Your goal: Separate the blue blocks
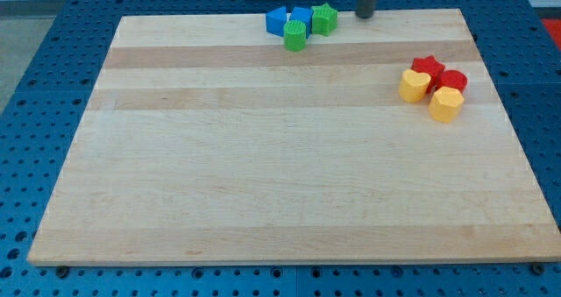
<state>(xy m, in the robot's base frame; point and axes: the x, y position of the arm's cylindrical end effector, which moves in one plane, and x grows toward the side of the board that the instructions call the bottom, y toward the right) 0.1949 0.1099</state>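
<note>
Two blue blocks sit touching at the view's top edge of the wooden board [289, 183]: a blue block [276, 21] on the left and a blue cube-like block [301, 18] just to its right. A green block [325, 19] touches the right blue one, and a green cylinder-like block [295, 36] sits just below the pair. My tip [364, 16] is at the board's top edge, to the right of the green block, a short gap away from the cluster.
At the view's right are a red star-shaped block [428, 67], a red block [452, 81], a yellow heart-like block [414, 86] and a yellow block [445, 104], all clustered together. A blue perforated table [44, 87] surrounds the board.
</note>
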